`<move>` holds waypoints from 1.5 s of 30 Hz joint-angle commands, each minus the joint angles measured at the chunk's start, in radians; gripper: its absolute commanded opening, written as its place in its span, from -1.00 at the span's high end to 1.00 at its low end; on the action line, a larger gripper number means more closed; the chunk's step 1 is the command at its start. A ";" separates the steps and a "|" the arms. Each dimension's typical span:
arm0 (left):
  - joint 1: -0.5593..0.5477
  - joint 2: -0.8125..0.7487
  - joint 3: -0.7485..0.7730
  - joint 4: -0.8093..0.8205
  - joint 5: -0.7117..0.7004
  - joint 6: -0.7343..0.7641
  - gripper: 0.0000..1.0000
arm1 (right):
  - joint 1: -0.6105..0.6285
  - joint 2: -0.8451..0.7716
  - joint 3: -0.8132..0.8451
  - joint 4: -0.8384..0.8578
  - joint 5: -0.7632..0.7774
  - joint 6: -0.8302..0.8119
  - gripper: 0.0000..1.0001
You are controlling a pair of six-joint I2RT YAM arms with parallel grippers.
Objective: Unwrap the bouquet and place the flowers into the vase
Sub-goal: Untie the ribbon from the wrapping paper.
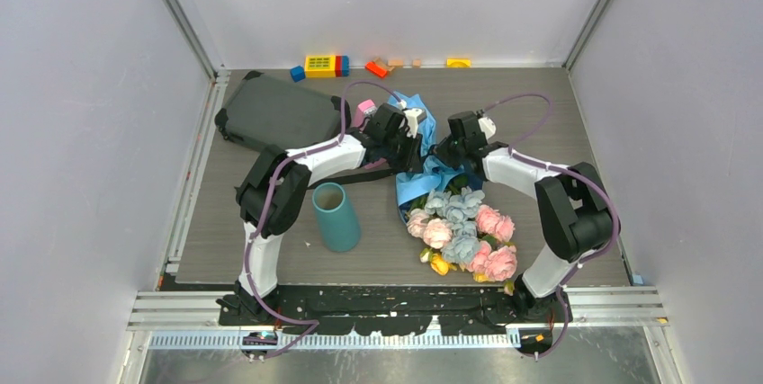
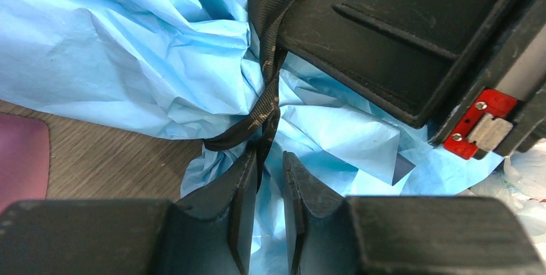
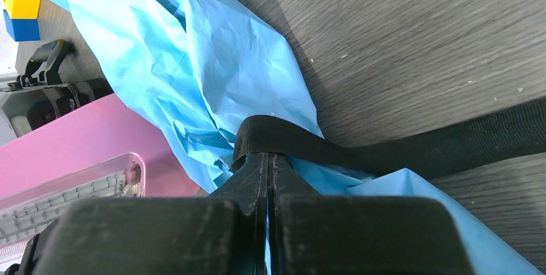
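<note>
The bouquet (image 1: pixel 454 213) lies on its side on the grey table (image 1: pixel 558 132), right of centre. Its flowers (image 1: pixel 461 227), pink, pale blue and yellow, point toward the near edge. The blue paper wrap (image 1: pixel 423 177) fans out toward the far side. The black ribbon (image 2: pixel 267 94) cinches the wrap at its waist, and one tail trails left across the table.

The left gripper (image 2: pixel 269 159) comes in from the left at the cinched waist. Its jaws are drawn to a narrow gap with nothing pinched between them, and the ribbon runs down against the inner face of one finger.

The right gripper (image 3: pixel 268 159) meets the tie from the right, just beside the left one. Its fingers are pressed fully together, and the tips clamp the ribbon where it loops over the paper.

The teal vase (image 1: pixel 336 216) stands upright, mouth up, left of the blooms and apart from them, near the left arm's elbow.

A pink metronome (image 1: pixel 363 112) stands just left of the wrap. A dark case (image 1: pixel 274 114) lies at the far left of the table, and toy blocks (image 1: pixel 319 65) sit beyond the far edge.
</note>
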 commanded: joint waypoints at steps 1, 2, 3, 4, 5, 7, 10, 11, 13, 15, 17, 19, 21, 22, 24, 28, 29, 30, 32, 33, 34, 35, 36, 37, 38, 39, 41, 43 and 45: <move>-0.006 -0.047 0.015 -0.034 -0.027 0.026 0.49 | -0.005 -0.063 -0.032 0.046 0.065 0.007 1.00; -0.006 -0.061 0.018 -0.042 -0.031 0.031 0.45 | -0.005 -0.072 -0.037 0.046 0.082 0.006 1.00; -0.007 -0.076 0.021 -0.046 -0.036 0.035 0.41 | -0.006 -0.085 -0.046 0.046 0.090 0.006 1.00; -0.006 -0.089 0.022 -0.049 -0.041 0.038 0.34 | -0.008 -0.090 -0.049 0.046 0.099 0.006 1.00; -0.006 -0.103 0.023 -0.052 -0.047 0.042 0.29 | -0.012 -0.097 -0.057 0.046 0.103 0.007 0.99; -0.006 -0.122 0.032 -0.059 -0.059 0.051 0.21 | -0.019 -0.103 -0.069 0.046 0.102 0.012 1.00; -0.004 -0.133 0.054 -0.077 -0.073 0.067 0.12 | -0.028 -0.109 -0.083 0.046 0.100 0.019 0.99; -0.003 -0.133 0.061 -0.079 -0.075 0.074 0.10 | -0.029 -0.111 -0.089 0.061 0.100 0.020 1.00; -0.002 -0.124 0.077 -0.083 -0.075 0.083 0.06 | -0.032 -0.117 -0.095 0.074 0.100 0.021 1.00; -0.001 -0.109 0.099 -0.087 -0.069 0.089 0.05 | -0.036 -0.125 -0.100 0.082 0.098 0.021 1.00; 0.001 -0.090 0.120 -0.085 -0.059 0.094 0.04 | -0.038 -0.131 -0.103 0.087 0.094 0.021 0.99; 0.001 -0.071 0.140 -0.072 -0.046 0.098 0.04 | -0.039 -0.134 -0.103 0.093 0.090 0.019 1.00; 0.001 -0.048 0.162 -0.058 -0.031 0.102 0.04 | -0.040 -0.133 -0.103 0.094 0.086 0.019 1.00; 0.001 -0.037 0.173 -0.056 -0.023 0.105 0.04 | -0.041 -0.132 -0.102 0.095 0.083 0.019 1.00; 0.001 -0.016 0.195 -0.056 -0.008 0.113 0.05 | -0.042 -0.132 -0.103 0.096 0.076 0.020 1.00; 0.002 0.013 0.211 -0.060 0.007 0.124 0.11 | -0.045 -0.131 -0.105 0.097 0.072 0.019 1.00; 0.002 0.018 0.210 -0.061 0.008 0.125 0.12 | -0.045 -0.132 -0.105 0.097 0.071 0.018 1.00; 0.002 0.024 0.207 -0.063 0.007 0.127 0.13 | -0.046 -0.132 -0.106 0.097 0.070 0.017 1.00; 0.004 0.033 0.204 -0.064 0.008 0.125 0.15 | -0.048 -0.132 -0.107 0.097 0.069 0.016 1.00; 0.006 0.038 0.201 -0.061 0.008 0.123 0.16 | -0.048 -0.131 -0.106 0.097 0.068 0.016 1.00; 0.008 0.043 0.199 -0.058 0.010 0.119 0.18 | -0.049 -0.131 -0.108 0.099 0.067 0.017 1.00; 0.010 0.047 0.197 -0.055 0.011 0.116 0.20 | -0.049 -0.132 -0.108 0.099 0.066 0.017 1.00; 0.011 0.052 0.196 -0.049 0.013 0.112 0.22 | -0.050 -0.131 -0.108 0.101 0.064 0.017 1.00; 0.013 0.055 0.194 -0.044 0.013 0.107 0.23 | -0.050 -0.129 -0.108 0.101 0.064 0.017 1.00; 0.014 0.058 0.194 -0.039 0.013 0.103 0.24 | -0.050 -0.128 -0.107 0.103 0.062 0.017 1.00; 0.014 0.062 0.193 -0.036 0.013 0.101 0.25 | -0.050 -0.125 -0.107 0.103 0.060 0.017 1.00; 0.015 0.069 0.195 -0.030 0.013 0.098 0.28 | -0.051 -0.122 -0.105 0.104 0.056 0.017 1.00; 0.015 0.075 0.198 -0.028 0.015 0.095 0.30 | -0.052 -0.119 -0.103 0.106 0.053 0.017 1.00; 0.016 0.077 0.201 -0.025 0.015 0.094 0.31 | -0.051 -0.115 -0.101 0.106 0.050 0.016 1.00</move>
